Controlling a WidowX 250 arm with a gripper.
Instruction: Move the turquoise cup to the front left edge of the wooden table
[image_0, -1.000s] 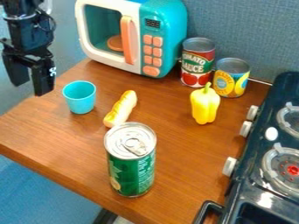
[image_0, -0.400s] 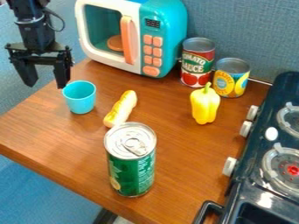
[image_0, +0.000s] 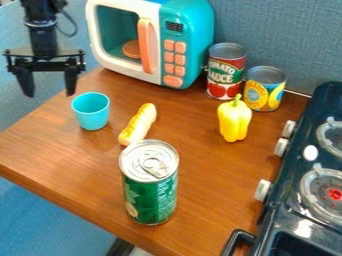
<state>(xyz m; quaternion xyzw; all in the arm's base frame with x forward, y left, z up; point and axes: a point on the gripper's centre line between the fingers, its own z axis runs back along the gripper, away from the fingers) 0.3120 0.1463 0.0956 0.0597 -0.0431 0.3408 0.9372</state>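
Upper left: my gripper (image_0: 50, 95), jaws spread, nothing between them, nearest the turquoise cup (image_0: 91, 111). Toy bread loaf (image_0: 138, 124) lies just beside cup.

From my camera view, the cup (image_0: 91, 111) stands on the countertop (image_0: 73, 155) near its left edge. Bread loaf (image_0: 138, 124) lies just right of it, slanted. Food can (image_0: 150, 185) upright in front of the loaf, near the front edge. I see the toy microwave (image_0: 153, 42) behind cup and loaf, at the back. Right of the microwave: tomato sauce can (image_0: 226, 72), then a shorter can (image_0: 264, 90) beside it. Bell pepper (image_0: 234, 119) stands in front of those two. Toy stove (image_0: 304, 175) along the right side.
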